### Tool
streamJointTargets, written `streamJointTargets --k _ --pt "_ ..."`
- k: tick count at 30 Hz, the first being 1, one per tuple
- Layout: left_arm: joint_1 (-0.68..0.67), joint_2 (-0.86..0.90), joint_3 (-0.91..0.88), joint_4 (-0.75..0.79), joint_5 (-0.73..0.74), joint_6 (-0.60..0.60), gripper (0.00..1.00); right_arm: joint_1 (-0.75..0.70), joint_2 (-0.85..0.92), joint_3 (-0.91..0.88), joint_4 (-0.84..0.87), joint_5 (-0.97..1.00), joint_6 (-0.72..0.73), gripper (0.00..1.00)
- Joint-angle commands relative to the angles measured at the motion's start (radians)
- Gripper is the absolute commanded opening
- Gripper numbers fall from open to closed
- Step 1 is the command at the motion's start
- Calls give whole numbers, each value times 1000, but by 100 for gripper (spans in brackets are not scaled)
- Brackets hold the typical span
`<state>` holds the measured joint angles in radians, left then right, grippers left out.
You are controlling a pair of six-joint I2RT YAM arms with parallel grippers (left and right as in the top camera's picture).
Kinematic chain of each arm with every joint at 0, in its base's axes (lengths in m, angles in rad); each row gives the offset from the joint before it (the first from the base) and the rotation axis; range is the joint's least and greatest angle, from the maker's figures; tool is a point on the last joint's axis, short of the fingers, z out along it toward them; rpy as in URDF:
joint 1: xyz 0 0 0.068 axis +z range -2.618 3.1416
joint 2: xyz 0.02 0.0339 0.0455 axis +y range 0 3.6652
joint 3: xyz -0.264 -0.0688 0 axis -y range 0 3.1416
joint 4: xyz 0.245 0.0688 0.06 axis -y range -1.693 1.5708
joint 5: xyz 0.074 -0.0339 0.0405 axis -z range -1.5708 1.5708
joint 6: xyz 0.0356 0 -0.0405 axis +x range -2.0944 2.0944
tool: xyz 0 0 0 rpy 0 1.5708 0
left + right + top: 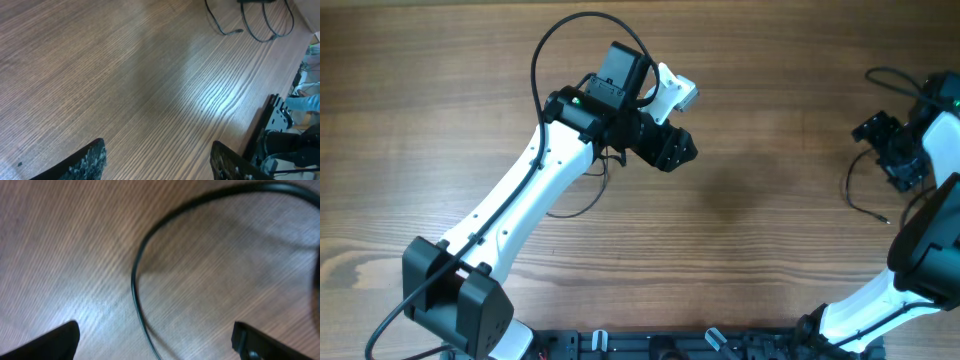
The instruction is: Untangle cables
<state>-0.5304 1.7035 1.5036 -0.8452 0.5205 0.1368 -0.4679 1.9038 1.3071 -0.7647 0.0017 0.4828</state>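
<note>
Starting on the left: one of the cables [582,205], a hair-thin black strand, curving out over the wood table [770,60] from under the left arm [520,195] on its near side. Next over, the left gripper [672,150], sitting over bare wood near the middle, well apart from any wire. Spread partway open going by its wrist cam, gripping nothing, just woodgrain between the two fingers [92,160]. Up at the far edge of that same wrist view, more of the thin black stuff: a couple of loose loops [260,30] with tiny plug ends [239,31], lying flat on the wood. Further right in the overhead, another strand [848,190], bowing out from under the right gripper [892,152] toward the near side and finishing in a tiny plug [886,219]. Loose, not bundled up. Right wrist cam pretty blurry, but wide open there, with that skinny black wire arcing across the wood in the gap and not pinched by anything. Can't tell if it's touching either finger.
</note>
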Motion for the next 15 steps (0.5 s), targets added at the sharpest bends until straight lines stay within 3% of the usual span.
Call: streamJointTargets --k 1,10,15 --pt "0 -3 2 4 1 16 68 -2 4 -62 115 85 17 100" --pt "0 -3 2 -15 1 12 68 -123 21 -60 415 186 -103 100" --pt "0 -3 2 -50 2 11 68 -290 23 45 424 164 -144 100"
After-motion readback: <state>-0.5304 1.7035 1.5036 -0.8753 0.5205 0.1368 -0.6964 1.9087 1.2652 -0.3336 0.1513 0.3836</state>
